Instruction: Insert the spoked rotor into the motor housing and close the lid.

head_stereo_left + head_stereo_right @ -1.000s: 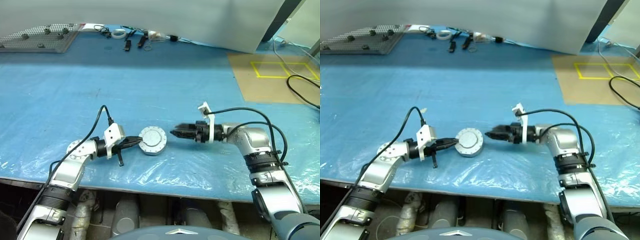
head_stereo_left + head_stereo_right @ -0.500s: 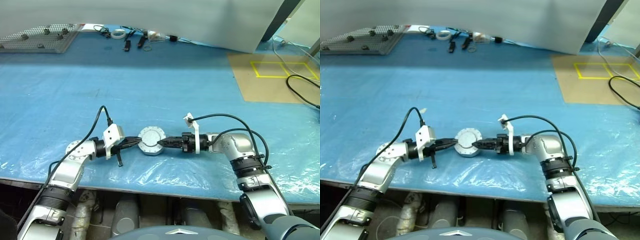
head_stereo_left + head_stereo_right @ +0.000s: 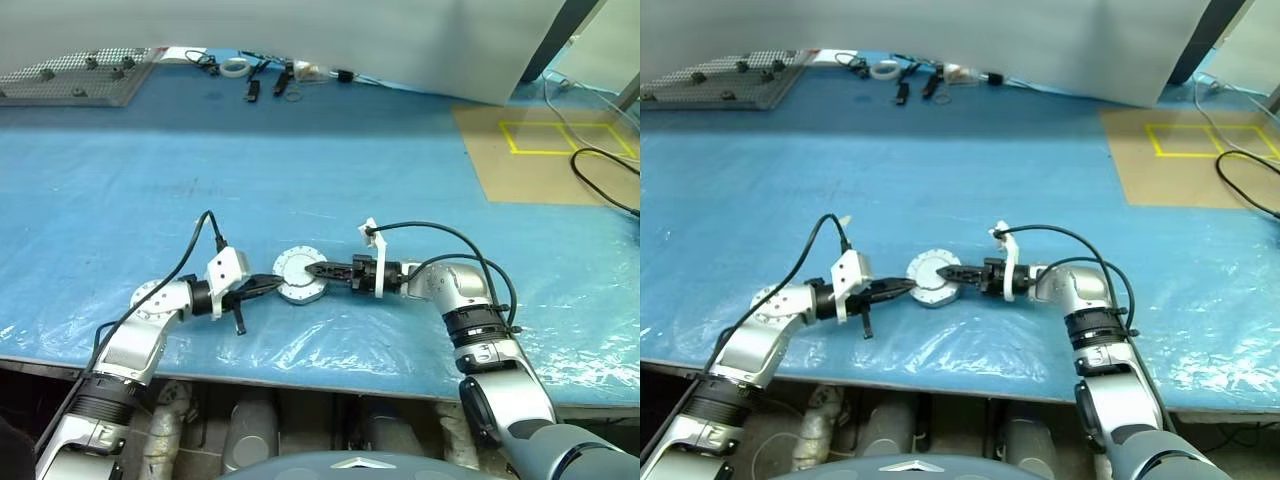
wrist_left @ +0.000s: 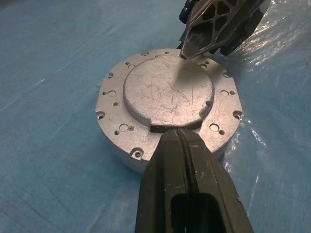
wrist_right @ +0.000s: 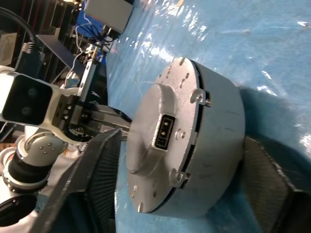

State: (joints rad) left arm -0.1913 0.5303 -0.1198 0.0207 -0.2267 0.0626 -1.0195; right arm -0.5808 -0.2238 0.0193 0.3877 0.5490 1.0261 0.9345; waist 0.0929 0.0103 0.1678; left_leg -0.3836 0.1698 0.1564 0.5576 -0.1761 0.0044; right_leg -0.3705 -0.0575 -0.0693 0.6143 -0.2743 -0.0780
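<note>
A: In the head view, where does the job stand?

B: The motor housing sits near the table's front edge with the lid already on, grey face up. The spoked rotor can't be seen, so I judge it is inside. What seems left is seating or checking the lid.

A: And the grippers?

B: The left gripper comes in from the left, fingers pressed together on nothing, tip against the housing's rim. The right gripper reaches in from the right over the lid.

A: Left wrist view?

B: Closed fingers touch the lid's raised centre at its notch; the right gripper's fingertip rests on the lid's far edge.

A: Right wrist view?

B: Its jaws stand wide, one finger over the lid and the other below the housing's wall; whether they are gripping, I cannot tell.

A: Anything in the way?

B: No. The perforated tray, tape roll and small tools lie far back; a brown mat lies far right.
</note>
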